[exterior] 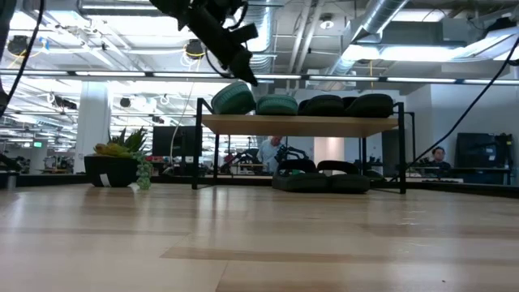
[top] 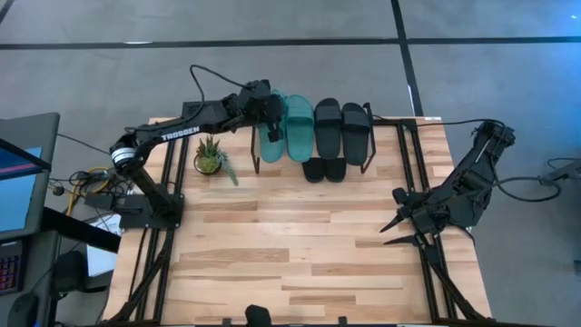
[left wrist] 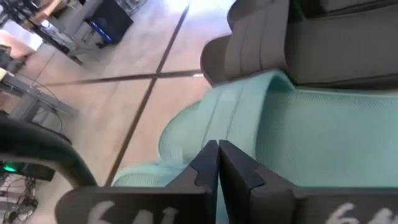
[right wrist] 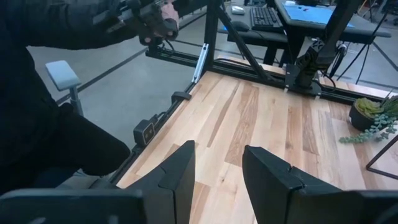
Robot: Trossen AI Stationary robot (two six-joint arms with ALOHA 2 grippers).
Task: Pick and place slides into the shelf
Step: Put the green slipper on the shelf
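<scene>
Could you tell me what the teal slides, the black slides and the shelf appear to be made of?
The teal slides look like moulded foam or rubber, matte, with a fine dotted texture on the strap. The black slides look like the same soft material, matte; this is less certain. The shelf has a light wooden board with visible grain, on thin black legs, probably metal.

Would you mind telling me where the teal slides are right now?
In the high view, the teal slides lie side by side at the left end of the shelf top, beside a black pair, with the left tool over them.
</scene>
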